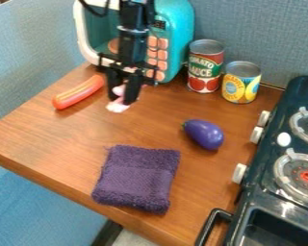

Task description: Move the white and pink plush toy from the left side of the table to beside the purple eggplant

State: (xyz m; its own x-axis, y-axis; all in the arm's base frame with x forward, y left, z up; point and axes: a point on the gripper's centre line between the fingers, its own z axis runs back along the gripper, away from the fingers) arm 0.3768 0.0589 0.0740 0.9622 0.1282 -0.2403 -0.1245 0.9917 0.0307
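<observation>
Blue partitions (34,53) backed the wooden table (60,139). Toward its far left, the gripper (122,99) had its fingers clamped on a pink-and-white thing (118,106), right of the sausage (79,92), beyond the purple cloth (137,178).

A small pink-and-white object (117,107) is at the end effector (123,97), toward the far left part of the table (60,129). Its lower end is whitish and pale, with pink above; its upper part is partly hidden by the end effector, so its full shape cannot be made out. It appears slanted, the pale end pointing near and slightly left. It lies to the right of the orange-red sausage (78,92), on the near side of the turquoise toy microwave (177,29) and beyond the folded purple cloth (137,178).
</observation>
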